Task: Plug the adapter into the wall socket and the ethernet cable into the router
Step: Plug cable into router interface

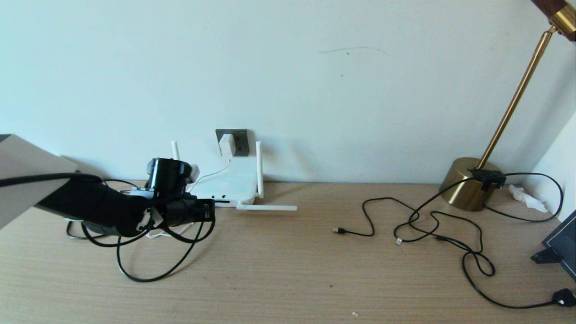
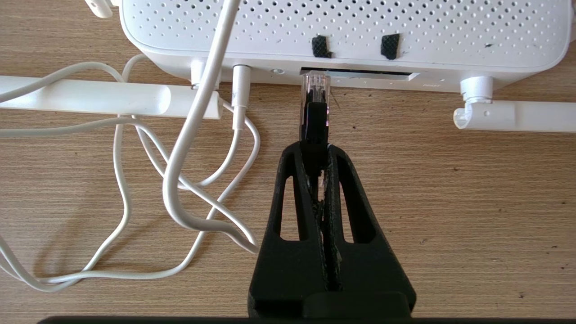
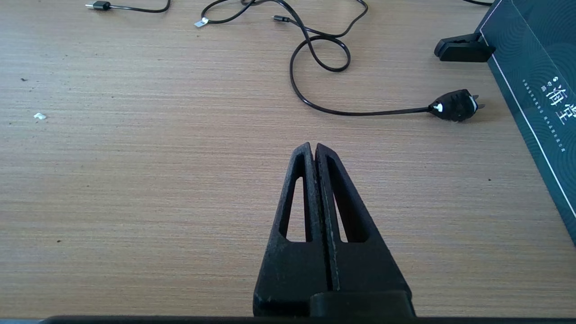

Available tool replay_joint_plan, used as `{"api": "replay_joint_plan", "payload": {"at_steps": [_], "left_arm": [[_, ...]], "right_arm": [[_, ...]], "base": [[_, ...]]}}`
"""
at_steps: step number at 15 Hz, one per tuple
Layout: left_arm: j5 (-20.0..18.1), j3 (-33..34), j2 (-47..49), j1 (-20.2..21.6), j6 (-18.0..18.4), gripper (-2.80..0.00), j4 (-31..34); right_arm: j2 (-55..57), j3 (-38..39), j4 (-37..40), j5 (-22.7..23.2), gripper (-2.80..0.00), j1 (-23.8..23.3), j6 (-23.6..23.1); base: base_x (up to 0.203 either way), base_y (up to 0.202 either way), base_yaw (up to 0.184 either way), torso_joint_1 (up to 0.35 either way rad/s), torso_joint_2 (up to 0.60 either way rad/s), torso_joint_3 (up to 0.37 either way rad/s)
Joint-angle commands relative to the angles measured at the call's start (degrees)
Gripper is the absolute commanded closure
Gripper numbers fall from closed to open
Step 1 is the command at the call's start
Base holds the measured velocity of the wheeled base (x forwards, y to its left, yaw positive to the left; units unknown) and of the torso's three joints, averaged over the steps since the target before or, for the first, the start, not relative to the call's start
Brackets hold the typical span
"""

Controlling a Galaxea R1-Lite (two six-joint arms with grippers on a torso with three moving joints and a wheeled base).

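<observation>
Pale wood-grain tabletop [image 1: 279,270] runs back to a plain white wall, with loose black cords scattered over its right half. Nearest, the right gripper [image 3: 313,146] hangs idle over bare table, its fingers pressed together on nothing; a black two-pin plug [image 3: 455,105] and a dark box [image 3: 535,90] lie beyond it. Farther in on the left, the left gripper [image 2: 318,150] is clamped on the ethernet cable [image 2: 315,119] just behind its clear connector, whose tip sits at the mouth of the dark port slot on the front edge of the router [image 2: 342,27]; whether it has gone in at all cannot be told. The arm's own black cables loop under the arm. A thin white cord [image 2: 189,148] coils beside it and already enters the router's power jack. Behind the router, against the wall, the adapter [image 1: 227,144] appears seated in the wall socket [image 1: 238,139], so that step looks done. The step in hand is the cable insertion; the next move likely calls for a straight push along the connector's axis until it latches, then release.
</observation>
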Motion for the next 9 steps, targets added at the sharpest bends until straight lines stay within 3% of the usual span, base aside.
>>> {"api": "replay_joint_plan", "payload": {"at_steps": [1,9], "left_arm": [[0.1,-0.1,-0.2,0.0,0.0,0.00,-0.1],[0.1,-0.9,0.0,-0.2,0.0,0.00,-0.1]], "right_arm": [[0.1,0.0,0.1,0.0,0.00,0.0,0.1],[0.1,0.0,0.1,0.0,0.00,0.0,0.1]], "base": [[0.000,0.000,0.000,0.000,0.00,0.000],[0.000,0.000,0.000,0.000,0.00,0.000]]}}
